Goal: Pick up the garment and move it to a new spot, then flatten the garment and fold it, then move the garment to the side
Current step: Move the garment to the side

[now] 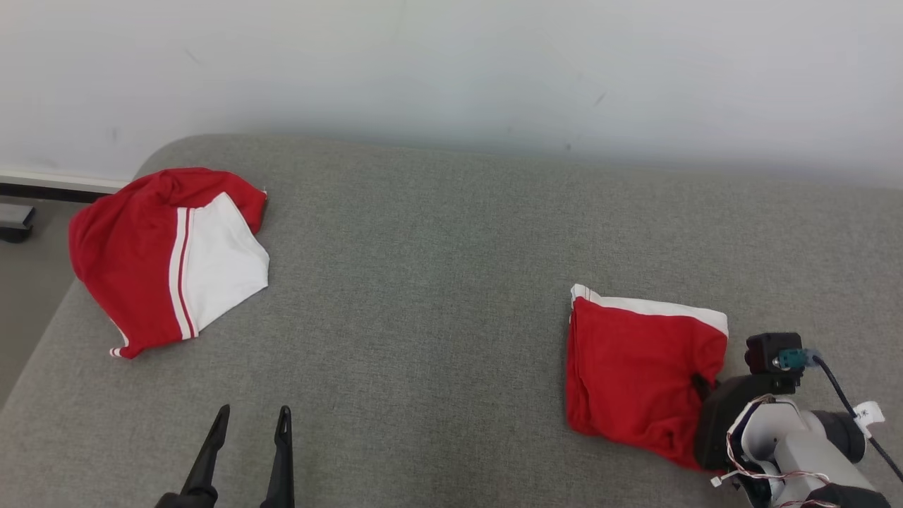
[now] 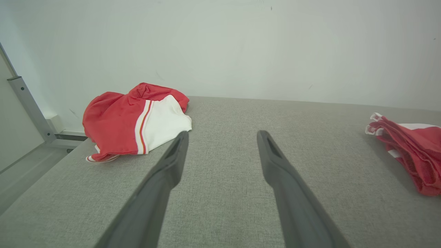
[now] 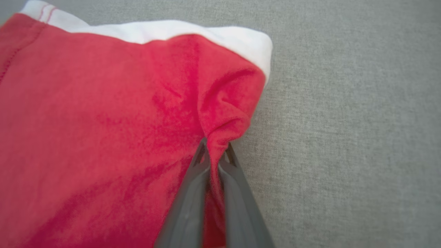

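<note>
A folded red garment (image 1: 635,367) with a white band along its far edge lies at the right of the grey padded surface (image 1: 437,282). My right gripper (image 1: 702,386) is shut on a pinched ridge of red cloth at the garment's right edge; in the right wrist view the two fingers (image 3: 215,148) press together with fabric (image 3: 103,120) bunched between them. My left gripper (image 1: 254,413) hovers open over bare grey surface at the lower left, its fingers (image 2: 222,136) spread wide with nothing between them. The folded garment (image 2: 410,148) lies far to its right.
A second red and white garment (image 1: 141,261) (image 2: 117,120) lies crumpled at the surface's far left corner, also seen ahead-left of the left fingers. A pale wall (image 1: 451,63) runs behind. The surface's left edge drops to the floor (image 1: 21,296), with a metal frame (image 2: 27,103) there.
</note>
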Controlling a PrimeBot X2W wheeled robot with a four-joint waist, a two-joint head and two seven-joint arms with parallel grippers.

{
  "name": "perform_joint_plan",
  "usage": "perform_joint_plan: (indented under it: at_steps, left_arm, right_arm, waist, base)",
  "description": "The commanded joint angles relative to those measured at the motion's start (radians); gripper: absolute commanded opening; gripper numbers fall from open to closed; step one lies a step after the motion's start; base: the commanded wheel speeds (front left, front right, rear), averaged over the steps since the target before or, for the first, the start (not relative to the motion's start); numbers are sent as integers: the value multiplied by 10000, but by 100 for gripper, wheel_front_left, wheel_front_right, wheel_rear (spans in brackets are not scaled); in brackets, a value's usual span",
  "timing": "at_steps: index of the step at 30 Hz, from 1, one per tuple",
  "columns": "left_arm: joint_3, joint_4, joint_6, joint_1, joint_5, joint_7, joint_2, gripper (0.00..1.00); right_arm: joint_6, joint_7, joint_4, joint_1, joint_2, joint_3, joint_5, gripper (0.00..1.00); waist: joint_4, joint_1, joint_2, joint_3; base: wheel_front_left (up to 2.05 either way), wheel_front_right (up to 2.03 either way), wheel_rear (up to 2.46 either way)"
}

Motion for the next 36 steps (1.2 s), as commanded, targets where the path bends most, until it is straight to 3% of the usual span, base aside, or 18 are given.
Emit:
perform_joint_plan:
  at_steps: [1, 4, 9, 19, 28, 36]
  left_arm:
    - [19, -64, 18, -15, -73, -32, -40, 100]
    - [62, -143, -12, -147, -65, -32, -39, 100]
    - [92, -287, -69, -385, -48, -32, 0, 100]
    - [242, -1087, -197, -1580, -51, -32, 212, 100]
    - [558, -1885, -195, -2243, 225, -30, 676, 100]
    - [847, -2430, -151, -2347, 440, -32, 1038, 100]
  right_arm:
    - [-35, 124, -92, -234, -311, 393, -106, 0]
    - [-35, 385, -384, -803, -937, 1175, -140, 0]
    - [-35, 548, -703, -1435, -1431, 1804, -65, 0]
    - [-35, 1224, -1674, -3415, -3155, 3203, 289, 0]
    - [-36, 1371, -2038, -4932, -4517, 3396, 589, 0]
    - [-36, 1318, -1906, -5780, -5184, 3447, 818, 0]
  waist:
    - [-61, 0, 0, 96]
    - [-256, 0, 0, 402]
    - [-549, 0, 0, 927]
    - [-1548, 0, 0, 3071]
    - [-2393, 0, 0, 4367]
    - [-2971, 0, 0, 4923]
  base:
    - [0, 0, 0]
    - [0, 0, 0]
    - [0, 0, 0]
    - [0, 0, 0]
    - [0, 0, 0]
    - [0, 0, 0]
